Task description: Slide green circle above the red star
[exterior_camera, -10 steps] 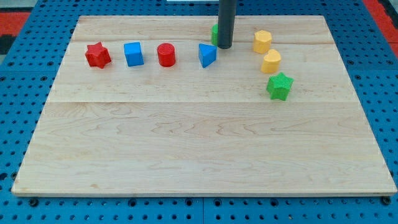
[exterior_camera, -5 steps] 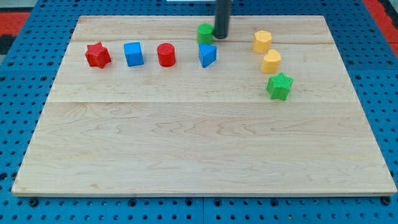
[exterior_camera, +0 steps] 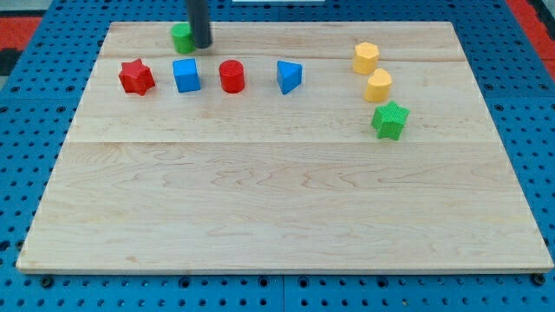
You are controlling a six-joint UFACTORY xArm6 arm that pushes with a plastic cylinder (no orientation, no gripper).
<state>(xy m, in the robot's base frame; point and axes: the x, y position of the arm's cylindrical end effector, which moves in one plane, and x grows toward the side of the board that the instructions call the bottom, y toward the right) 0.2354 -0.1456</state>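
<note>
My tip (exterior_camera: 200,46) presses the small green circular block (exterior_camera: 180,37), apparently touching, upper right of the red star-shaped block (exterior_camera: 136,76); there is no claw. An off-centre push could spin it astray.

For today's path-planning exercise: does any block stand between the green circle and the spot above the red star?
Nothing visible does. The green circle sits left of my tip, and the board toward the view's left, above the red star, holds no block.

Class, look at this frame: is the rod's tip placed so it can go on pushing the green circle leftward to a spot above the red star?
Probably yes. My tip sits against the right side of the green circle, and no block lies along the top edge between it and the spot above the red star.
</note>
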